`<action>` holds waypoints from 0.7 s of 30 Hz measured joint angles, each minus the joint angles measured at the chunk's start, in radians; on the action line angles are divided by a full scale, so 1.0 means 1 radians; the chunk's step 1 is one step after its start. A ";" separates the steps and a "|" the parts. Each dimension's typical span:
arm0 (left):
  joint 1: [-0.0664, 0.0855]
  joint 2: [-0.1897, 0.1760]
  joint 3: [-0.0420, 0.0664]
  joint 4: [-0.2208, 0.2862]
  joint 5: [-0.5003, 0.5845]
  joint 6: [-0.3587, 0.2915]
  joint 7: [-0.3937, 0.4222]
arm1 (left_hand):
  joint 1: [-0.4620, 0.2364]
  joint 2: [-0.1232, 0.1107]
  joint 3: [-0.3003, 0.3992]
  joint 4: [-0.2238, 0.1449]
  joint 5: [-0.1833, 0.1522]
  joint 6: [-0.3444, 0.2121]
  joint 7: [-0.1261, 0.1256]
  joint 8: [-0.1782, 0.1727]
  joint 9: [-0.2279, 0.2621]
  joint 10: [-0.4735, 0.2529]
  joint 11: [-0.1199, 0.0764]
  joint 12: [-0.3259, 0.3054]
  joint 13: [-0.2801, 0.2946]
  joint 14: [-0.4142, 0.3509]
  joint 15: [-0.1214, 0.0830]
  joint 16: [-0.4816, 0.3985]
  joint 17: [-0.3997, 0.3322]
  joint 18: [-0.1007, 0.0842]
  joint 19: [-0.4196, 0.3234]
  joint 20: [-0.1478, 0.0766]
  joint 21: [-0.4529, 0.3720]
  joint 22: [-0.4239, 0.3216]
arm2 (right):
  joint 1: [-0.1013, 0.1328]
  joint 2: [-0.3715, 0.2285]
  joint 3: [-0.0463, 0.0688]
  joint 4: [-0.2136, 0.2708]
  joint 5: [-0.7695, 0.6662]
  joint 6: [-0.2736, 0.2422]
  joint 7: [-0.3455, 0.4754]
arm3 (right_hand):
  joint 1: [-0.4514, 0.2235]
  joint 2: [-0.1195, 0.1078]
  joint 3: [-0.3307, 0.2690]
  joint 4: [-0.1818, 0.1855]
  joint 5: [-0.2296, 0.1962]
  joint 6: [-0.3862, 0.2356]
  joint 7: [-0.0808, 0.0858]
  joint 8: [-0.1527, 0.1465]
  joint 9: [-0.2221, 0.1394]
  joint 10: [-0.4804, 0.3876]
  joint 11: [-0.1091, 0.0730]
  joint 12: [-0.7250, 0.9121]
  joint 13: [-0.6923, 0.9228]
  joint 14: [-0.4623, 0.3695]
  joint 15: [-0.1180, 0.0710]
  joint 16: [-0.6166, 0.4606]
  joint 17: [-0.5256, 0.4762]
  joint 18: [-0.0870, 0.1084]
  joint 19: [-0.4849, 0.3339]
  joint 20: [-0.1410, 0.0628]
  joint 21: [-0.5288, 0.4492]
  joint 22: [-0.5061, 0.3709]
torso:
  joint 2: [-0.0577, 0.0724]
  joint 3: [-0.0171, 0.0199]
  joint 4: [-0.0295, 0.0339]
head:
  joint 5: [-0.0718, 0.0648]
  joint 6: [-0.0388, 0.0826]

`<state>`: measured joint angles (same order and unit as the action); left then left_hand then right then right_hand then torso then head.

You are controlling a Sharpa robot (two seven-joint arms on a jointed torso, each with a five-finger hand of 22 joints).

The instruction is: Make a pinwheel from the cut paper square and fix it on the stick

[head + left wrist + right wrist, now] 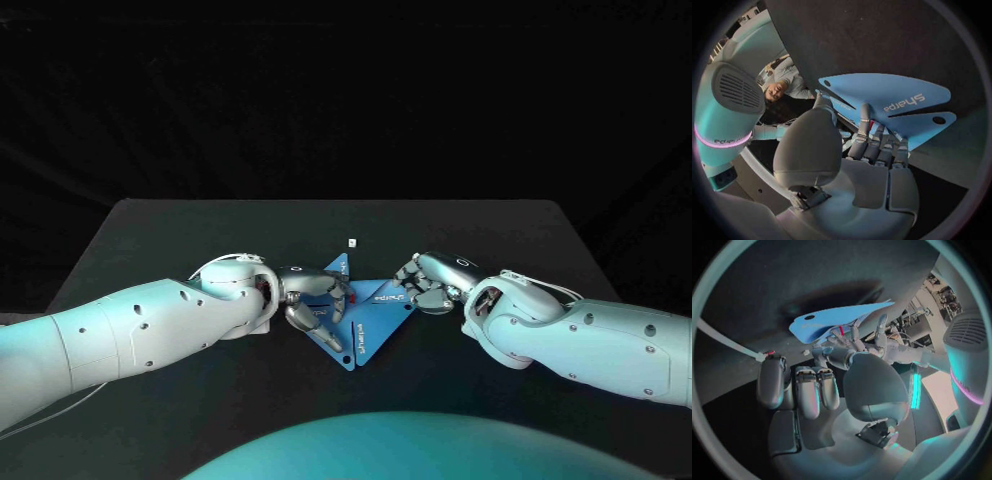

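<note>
Black worktop, dark surrounds. Nearest, two white arms reach inward from either side. Left hand is on the cut paper square, its fingers part open over the paper, which is raised off the worktop. Right hand sits at the square's right corner, fingers curled in; cannot tell whether they grip paper. The square is held up above mid-worktop between the hands, blue, printed, with holes at the flap tips. Beyond it, apart, is a small white item, too small to identify.
</note>
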<state>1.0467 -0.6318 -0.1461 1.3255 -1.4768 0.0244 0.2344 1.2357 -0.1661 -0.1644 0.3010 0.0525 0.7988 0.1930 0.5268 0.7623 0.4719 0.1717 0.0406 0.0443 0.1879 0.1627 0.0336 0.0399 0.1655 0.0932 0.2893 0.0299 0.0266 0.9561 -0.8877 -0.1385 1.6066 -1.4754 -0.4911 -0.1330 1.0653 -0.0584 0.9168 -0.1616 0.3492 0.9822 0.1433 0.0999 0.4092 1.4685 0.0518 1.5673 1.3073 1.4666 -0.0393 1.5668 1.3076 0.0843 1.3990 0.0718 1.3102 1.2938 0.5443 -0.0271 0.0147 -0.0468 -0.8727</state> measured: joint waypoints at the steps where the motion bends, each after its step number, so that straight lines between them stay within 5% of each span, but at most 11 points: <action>1: 0.000 0.000 0.000 0.001 -0.001 -0.001 -0.001 | -0.003 -0.003 -0.004 0.001 0.000 0.000 0.000 0.000 0.001 0.000 0.000 0.000 0.000 0.000 0.000 0.000 0.000 0.000 0.000 0.000 0.000 0.000 | 0.001 -0.003 0.000 0.009 0.002 0.013 -0.011 | -0.007 0.002 0.012 -0.002 0.007 -0.006 0.002 -0.004 -0.004 0.000 0.000 0.000 0.000 0.000 0.000 0.000 0.000 0.000 0.002 0.002 0.001 0.004 | 0.000 0.0000 0.0000 | 0.000 0.000; 9: -0.001 -0.002 -0.001 0.007 -0.011 -0.012 -0.009 | -0.005 -0.012 -0.011 0.003 0.000 0.000 0.000 0.000 0.002 0.000 0.000 0.000 0.000 0.000 0.000 0.000 0.000 0.000 0.000 0.000 0.000 0.000 | 0.011 0.003 0.000 0.046 0.015 0.080 -0.095 | -0.023 0.014 0.051 -0.015 0.018 -0.013 0.002 -0.011 -0.018 -0.004 0.004 0.000 0.000 0.000 0.000 0.000 0.000 0.000 0.009 0.001 0.014 0.014 | 0.000 -0.0005 0.0011 | -0.002 0.000; 21: -0.001 -0.004 -0.001 0.016 -0.029 -0.027 -0.022 | -0.006 -0.020 -0.016 0.002 0.000 0.000 0.000 0.000 0.003 0.000 0.000 0.000 0.000 0.000 0.000 0.000 0.000 0.000 0.000 0.000 0.000 0.000 | 0.018 0.048 0.000 0.019 0.017 0.126 -0.146 | -0.036 0.019 0.064 -0.017 -0.012 -0.013 0.002 -0.011 -0.025 -0.004 0.004 0.000 0.000 0.000 0.000 0.000 0.000 0.000 0.009 0.001 0.014 0.014 | 0.001 -0.0010 0.0022 | -0.001 0.000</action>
<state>1.0460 -0.6358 -0.1472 1.3415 -1.5053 -0.0027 0.2120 1.2300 -0.1861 -0.1807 0.3035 0.0525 0.7989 0.1929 0.5268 0.7655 0.4720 0.1716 0.0408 0.0447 0.1878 0.1628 0.0336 0.0399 0.1654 0.0933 0.2893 0.0300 0.0270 0.9736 -0.8395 -0.1382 1.6260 -1.4582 -0.3647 -0.2789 1.0292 -0.0396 0.9812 -0.1791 0.3367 0.9688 0.1456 0.0886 0.3845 1.4648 0.0555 1.5673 1.3073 1.4666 -0.0393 1.5668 1.3075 0.0844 1.4075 0.0733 1.3245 1.3080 0.5456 -0.0281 0.0169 -0.0475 -0.8727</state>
